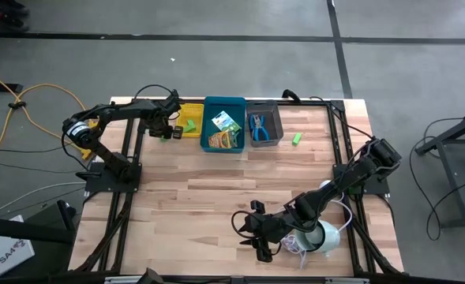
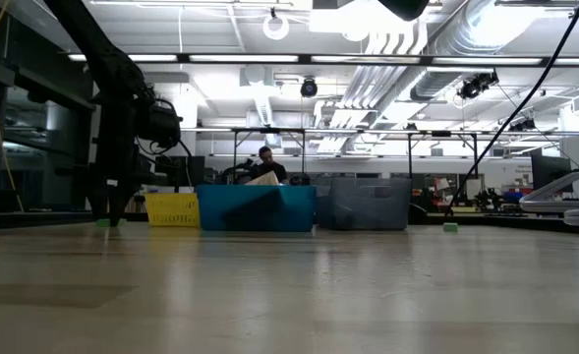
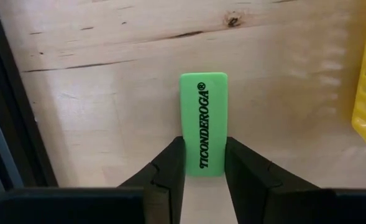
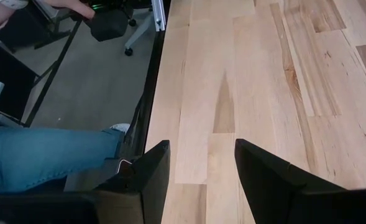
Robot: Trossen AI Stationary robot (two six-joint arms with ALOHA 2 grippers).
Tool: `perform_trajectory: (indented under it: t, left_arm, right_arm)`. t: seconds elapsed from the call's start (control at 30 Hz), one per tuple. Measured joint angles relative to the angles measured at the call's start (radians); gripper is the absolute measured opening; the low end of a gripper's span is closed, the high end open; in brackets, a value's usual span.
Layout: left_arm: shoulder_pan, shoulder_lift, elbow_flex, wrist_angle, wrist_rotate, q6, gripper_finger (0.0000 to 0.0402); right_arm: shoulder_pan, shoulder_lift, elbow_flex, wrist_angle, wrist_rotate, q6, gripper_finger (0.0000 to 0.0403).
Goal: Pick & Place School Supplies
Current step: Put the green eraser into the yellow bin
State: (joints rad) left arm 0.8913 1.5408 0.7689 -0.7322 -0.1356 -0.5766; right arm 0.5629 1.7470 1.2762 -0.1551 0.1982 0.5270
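A green eraser (image 3: 204,121) printed "TICONDEROGA®" in black is seen lying flat on the wooden desk (image 1: 216,197), just beside the yellow bin (image 1: 189,120). The left gripper (image 3: 204,163) is set down over it, its jaws part-closed — the inner faces lie against the eraser's long sides at one end, the lettered end projecting beyond the fingertips (image 3: 173,158).

In the high view, the blue bin (image 1: 224,106) is found to hold the printed crayon boxes (image 1: 226,130); their lettering cannot be read. Blue-handled scissors (image 1: 259,126) lie in the grey bin (image 1: 275,110), and a second green eraser (image 1: 296,139) rests on the desk just beyond that bin.

The right gripper (image 4: 201,168) waits near the desk's front edge — jaws partly open, nothing between them. A jeans-clad leg (image 4: 46,155) is visible beside the desk.
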Motion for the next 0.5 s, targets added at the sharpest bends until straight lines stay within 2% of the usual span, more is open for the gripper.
perform_trajectory:
  t: [0.23, 0.5]
  left_arm:
    - [0.000, -0.021, 0.000, -0.002, 0.002, 0.000, 0.0092]
    - [0.002, -0.145, -0.003, -0.010, -0.004, 0.000, 0.0091]
  right_arm:
    - [0.000, 0.000, 0.000, 0.000, 0.000, 0.000, 0.0173]
    - [0.000, 0.000, 0.000, 0.000, 0.000, 0.000, 0.0173]
